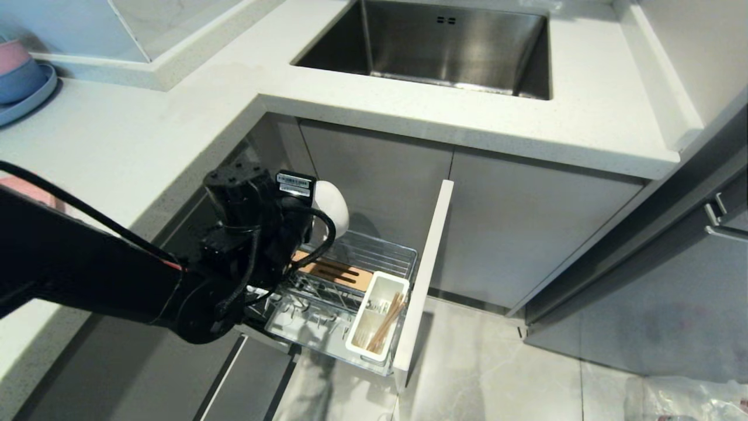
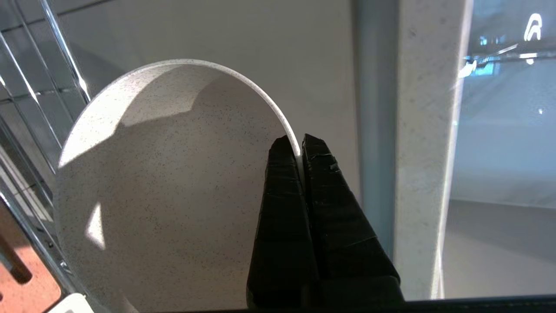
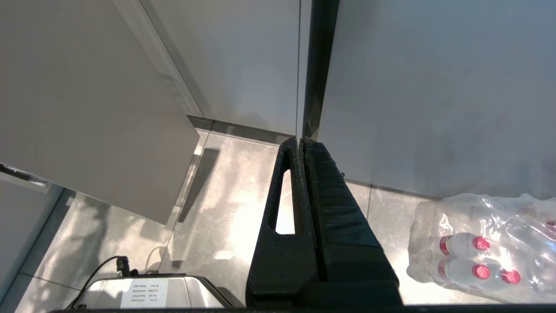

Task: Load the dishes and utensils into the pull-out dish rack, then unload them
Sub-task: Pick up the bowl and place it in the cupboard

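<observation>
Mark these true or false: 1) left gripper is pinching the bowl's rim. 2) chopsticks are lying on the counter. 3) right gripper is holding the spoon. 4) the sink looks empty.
1) True: the left gripper is shut on the rim of the cream bowl, above the dish rack.
2) False: the chopsticks stand in the white utensil cup.
3) False: the right gripper is shut on nothing, over the floor.
4) True: nothing shows in the sink.

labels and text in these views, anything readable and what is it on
No text can be read.
White sticker on the left arm's wrist camera: print too small.
White label on the grey machine on the floor: lines too small.
Bottle pack: no legible print.
</observation>
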You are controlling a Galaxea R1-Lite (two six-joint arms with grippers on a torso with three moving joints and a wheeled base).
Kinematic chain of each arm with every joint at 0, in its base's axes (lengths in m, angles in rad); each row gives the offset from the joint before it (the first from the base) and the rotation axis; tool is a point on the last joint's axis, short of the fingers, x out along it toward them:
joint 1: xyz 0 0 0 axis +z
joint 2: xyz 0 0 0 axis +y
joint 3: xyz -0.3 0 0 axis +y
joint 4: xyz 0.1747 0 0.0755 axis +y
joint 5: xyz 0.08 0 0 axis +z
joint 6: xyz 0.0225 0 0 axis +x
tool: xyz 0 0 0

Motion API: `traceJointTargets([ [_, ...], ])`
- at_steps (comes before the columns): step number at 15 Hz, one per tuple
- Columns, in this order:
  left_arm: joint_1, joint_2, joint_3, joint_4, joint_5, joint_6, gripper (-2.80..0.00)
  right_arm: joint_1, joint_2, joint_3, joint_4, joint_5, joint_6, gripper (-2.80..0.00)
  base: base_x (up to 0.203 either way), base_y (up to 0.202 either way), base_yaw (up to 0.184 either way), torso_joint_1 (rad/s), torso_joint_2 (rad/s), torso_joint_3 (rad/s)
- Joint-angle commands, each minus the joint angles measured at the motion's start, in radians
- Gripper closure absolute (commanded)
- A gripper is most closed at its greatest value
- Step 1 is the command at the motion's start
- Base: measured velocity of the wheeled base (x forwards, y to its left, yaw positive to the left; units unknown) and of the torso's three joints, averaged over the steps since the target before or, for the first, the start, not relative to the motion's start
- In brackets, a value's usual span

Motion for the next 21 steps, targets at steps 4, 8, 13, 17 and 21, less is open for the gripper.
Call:
traceJointTargets([
  [4,0.003,0.078,0.010,-0.088,0.004,0.054,0.00,0.001,0.001,0.002,0.000,0.000,0.000,0.00,0.000,0.000,0.000,0.000,0.00,0.000],
  [8,-0.006,0.071,0.005,-0.091,0.005,0.089,0.00,0.001,0.001,0.002,0.000,0.000,0.000,0.00,0.000,0.000,0.000,0.000,0.00,0.000],
  [13,-0.004,0.043,0.009,-0.095,0.008,0.090,0.00,0.000,0.001,0.002,0.000,0.000,0.000,0.00,0.000,0.000,0.000,0.000,0.00,0.000],
  [17,0.005,0.030,0.017,-0.091,0.014,0.123,0.00,0.000,0.001,0.002,0.000,0.000,0.001,0.00,0.000,0.000,0.000,0.000,0.00,0.000],
  [21,-0.024,0.046,0.028,-0.102,0.058,0.142,0.00,0.000,0.001,0.002,0.000,0.000,0.000,0.00,0.000,0.000,0.000,0.000,0.00,0.000],
])
